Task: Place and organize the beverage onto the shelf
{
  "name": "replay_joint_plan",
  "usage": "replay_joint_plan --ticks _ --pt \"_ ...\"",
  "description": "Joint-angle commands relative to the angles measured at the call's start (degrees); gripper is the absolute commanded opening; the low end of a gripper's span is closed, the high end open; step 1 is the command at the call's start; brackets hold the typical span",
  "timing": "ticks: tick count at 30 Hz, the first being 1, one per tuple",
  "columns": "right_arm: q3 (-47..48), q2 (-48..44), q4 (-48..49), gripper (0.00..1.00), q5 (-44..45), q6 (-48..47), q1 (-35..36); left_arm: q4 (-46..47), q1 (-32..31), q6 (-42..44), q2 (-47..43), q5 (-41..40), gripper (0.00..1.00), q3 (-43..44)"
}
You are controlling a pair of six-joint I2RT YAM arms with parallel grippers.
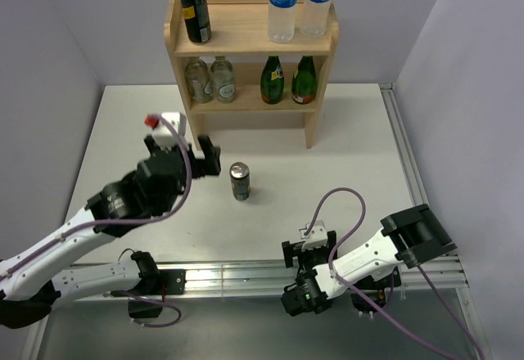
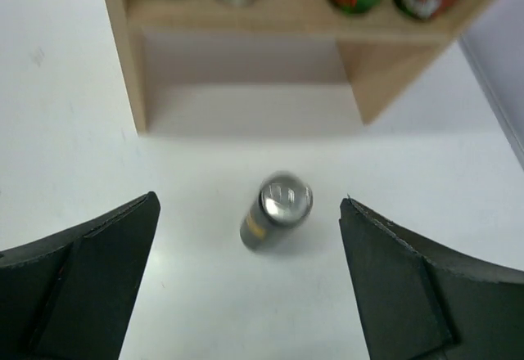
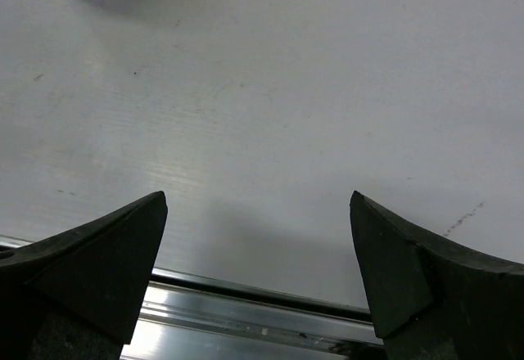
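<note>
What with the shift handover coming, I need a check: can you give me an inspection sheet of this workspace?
surface: white table, faint marks.
job's things: shelf holds one can and two water bottles on top, two green bottles below; second can upright on the table.
clutter: two clear glass bottles on the lower tier, left.
grippers: left gripper open, second can ahead between its fingers, untouched; right gripper open over bare table.
cables: purple cables loop from both arms.
surroundings: lilac walls; metal rail along the near edge.
</note>
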Motion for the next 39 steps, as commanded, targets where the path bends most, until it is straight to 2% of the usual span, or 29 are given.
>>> replay_joint_plan --ticks 1,2,5,8,10,16,17,20,23,26,30,39 --pt "-1.1 -2.1 -2.9 1.0 1.4 27.4 0.5 -0.2 -7.1 -15.4 -5.1 -6.0 0.99 -11.9" --pt "-1.1 -2.0 -3.7 1.0 1.3 27.6 0.5 0.6 -7.9 -16.8 -5.8 -5.9 0.99 -16.9" --pt "-0.6 -1.5 -4.5 1.0 1.0 28.0 0.5 1.8 -9.6 -22.7 -5.7 -4.6 0.99 -22.7" --pt "-0.7 -1.2 -3.7 1.0 0.7 28.1 0.7 5.8 -12.9 -25.6 -2.7 -7.2 0.99 -27.5" --pt "-0.8 -1.0 -3.1 1.0 0.4 27.9 1.2 12.1 -15.2 -24.9 0.9 -7.3 0.99 -29.9" --pt "-0.8 0.5 -2.6 1.0 -0.6 28.6 2.3 27.4 -15.3 -19.7 11.9 -7.0 0.99 -35.2" --pt "-0.8 0.7 -2.4 1.0 -0.7 28.8 2.7 33.3 -15.2 -16.9 13.1 -7.6 0.99 -36.7" --pt "-0.5 1.8 -2.2 1.0 -0.5 29.5 3.3 41.2 -14.0 -13.3 17.9 -6.8 0.99 -39.5" --pt "-0.1 2.8 -2.1 1.0 -0.4 29.7 3.9 51.0 -10.2 -11.1 21.7 -5.5 0.99 -41.7" --pt "-0.1 3.5 -1.7 1.0 -0.6 29.9 4.1 59.1 -6.7 -9.0 26.3 -3.0 0.99 -42.0" --pt "-1.5 3.4 0.2 1.0 -0.8 29.8 4.3 64.9 -4.5 -6.5 32.2 -1.7 0.99 -40.4" --pt "-4.8 2.7 2.4 1.0 -1.7 31.0 4.3 69.3 -1.5 -3.2 42.9 -0.2 0.99 -33.2"
